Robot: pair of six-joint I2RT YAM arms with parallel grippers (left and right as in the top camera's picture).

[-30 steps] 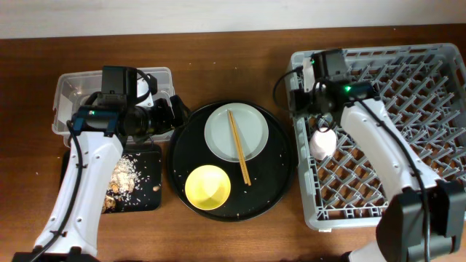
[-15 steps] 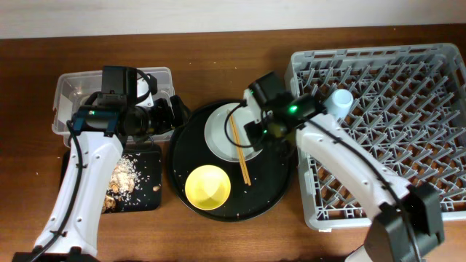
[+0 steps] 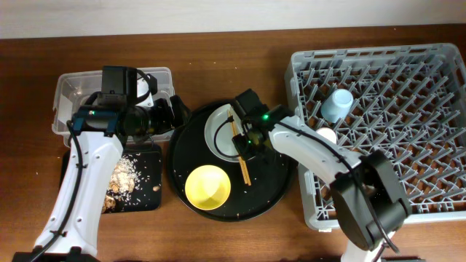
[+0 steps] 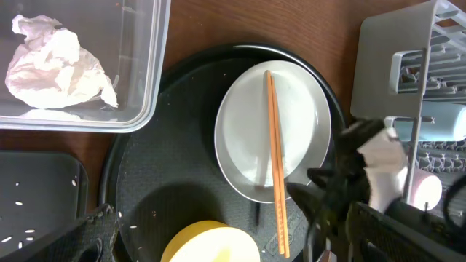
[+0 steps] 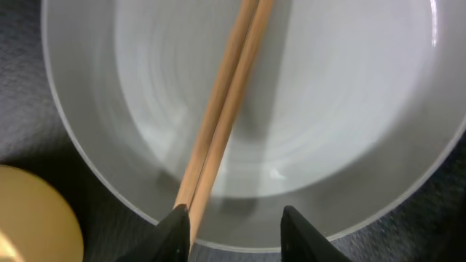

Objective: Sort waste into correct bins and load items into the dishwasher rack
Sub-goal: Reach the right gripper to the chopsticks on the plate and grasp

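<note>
My right gripper (image 3: 243,143) (image 5: 240,229) is open, low over the near rim of the round white plate (image 3: 218,132) (image 5: 328,109). The brown chopsticks (image 3: 242,164) (image 5: 226,109) lie across the plate and run just inside its left finger. The yellow bowl (image 3: 207,187) sits on the round black tray. The light blue cup (image 3: 337,105) and the pink-white cup (image 3: 326,136) stand in the grey rack (image 3: 378,51). My left gripper (image 3: 177,115) (image 4: 233,247) is open and empty beside the clear tub (image 3: 73,109), which holds crumpled tissue (image 4: 54,62).
The large round black tray (image 3: 277,182) carries the plate, the bowl and scattered crumbs. The shallow black rectangular tray (image 3: 145,193) at the front left holds rice-like scraps (image 3: 124,171). The rack fills the right side.
My right arm swung from the rack to the plate and came down at the chopsticks. The pink-white cup already stood in the rack. The left arm has not moved.
</note>
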